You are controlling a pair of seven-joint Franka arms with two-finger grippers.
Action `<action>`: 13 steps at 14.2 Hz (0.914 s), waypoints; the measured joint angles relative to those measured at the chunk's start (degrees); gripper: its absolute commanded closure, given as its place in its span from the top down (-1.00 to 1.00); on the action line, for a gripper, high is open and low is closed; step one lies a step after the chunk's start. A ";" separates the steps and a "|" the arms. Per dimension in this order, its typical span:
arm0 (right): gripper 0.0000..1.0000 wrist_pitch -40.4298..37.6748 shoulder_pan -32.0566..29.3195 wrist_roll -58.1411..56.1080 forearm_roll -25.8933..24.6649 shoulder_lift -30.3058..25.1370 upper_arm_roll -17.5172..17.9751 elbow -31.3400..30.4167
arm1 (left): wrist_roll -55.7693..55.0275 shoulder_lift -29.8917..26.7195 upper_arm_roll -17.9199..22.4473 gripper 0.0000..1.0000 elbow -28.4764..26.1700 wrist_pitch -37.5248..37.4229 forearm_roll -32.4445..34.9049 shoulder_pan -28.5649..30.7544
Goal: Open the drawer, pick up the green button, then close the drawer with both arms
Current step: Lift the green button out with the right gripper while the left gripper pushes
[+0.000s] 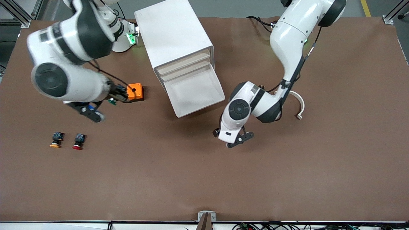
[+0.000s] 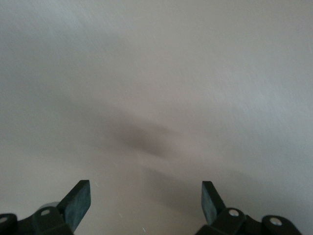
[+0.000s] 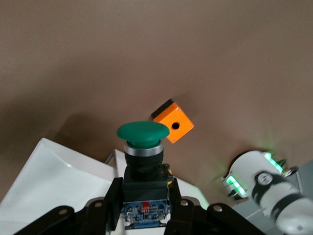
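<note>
The white cabinet (image 1: 174,35) has one drawer (image 1: 195,92) pulled out, its tray bare inside. My right gripper (image 1: 97,109) is up over the table beside the orange box and is shut on the green-capped button (image 1: 111,101). In the right wrist view the fingers (image 3: 110,198) clamp the button's black body under its green cap (image 3: 143,131). My left gripper (image 1: 238,140) is open and empty, low in front of the drawer's front. In the left wrist view its gripper (image 2: 145,198) faces a pale blurred surface (image 2: 156,73).
An orange box (image 1: 135,91) with a black hole sits on the brown table beside the cabinet, toward the right arm's end; it also shows in the right wrist view (image 3: 173,122). A yellow-capped button (image 1: 56,140) and a red-capped button (image 1: 78,141) lie nearer the front camera.
</note>
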 measured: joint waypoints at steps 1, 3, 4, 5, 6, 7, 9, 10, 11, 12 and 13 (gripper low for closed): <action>-0.61 0.02 -2.48 -4.90 -0.12 0.06 -0.03 -0.23 | -0.83 -0.01 -0.09 1.00 -0.02 0.03 0.00 -1.26; -0.61 0.60 -6.07 -12.57 -1.44 0.24 -0.03 -1.07 | -1.39 0.00 -0.56 1.00 -0.19 0.03 -0.11 -3.27; -0.61 1.78 -7.27 -15.52 -2.15 0.31 -0.02 -1.90 | -1.81 0.00 -1.28 1.00 -0.31 0.06 -0.53 -3.66; -0.61 3.68 -8.31 -18.30 -2.65 0.37 -0.01 -3.18 | -1.94 0.00 -1.83 1.00 -0.44 0.08 -1.36 -3.83; -0.61 5.98 -9.32 -20.95 -3.01 0.41 -0.02 -4.76 | -1.94 0.00 -2.16 1.00 -0.55 0.10 -2.13 -3.89; -0.61 8.55 -10.49 -23.65 -3.22 0.47 -0.02 -6.57 | -1.80 0.00 -2.52 1.00 -0.67 0.13 -2.50 -3.87; -0.61 13.94 -13.14 -29.01 -3.70 0.60 -0.02 -10.31 | -0.74 0.05 -3.66 1.00 -1.08 0.16 -2.73 -3.85; -0.61 16.85 -14.41 -31.38 -4.11 0.67 -0.03 -12.20 | -0.55 0.10 -4.30 1.00 -1.35 0.24 -2.74 -3.87; -0.61 19.96 -15.49 -33.30 -4.29 0.74 -0.05 -14.22 | -0.46 0.12 -4.93 1.00 -1.69 0.38 -2.74 -3.87; -0.61 23.38 -16.36 -34.75 -4.34 0.80 -0.05 -16.53 | -0.42 0.14 -5.63 1.00 -2.09 0.59 -2.81 -3.87; -0.61 26.80 -16.90 -35.71 -4.44 0.87 -0.05 -18.80 | -0.42 0.16 -6.22 1.00 -2.45 0.89 -2.85 -3.88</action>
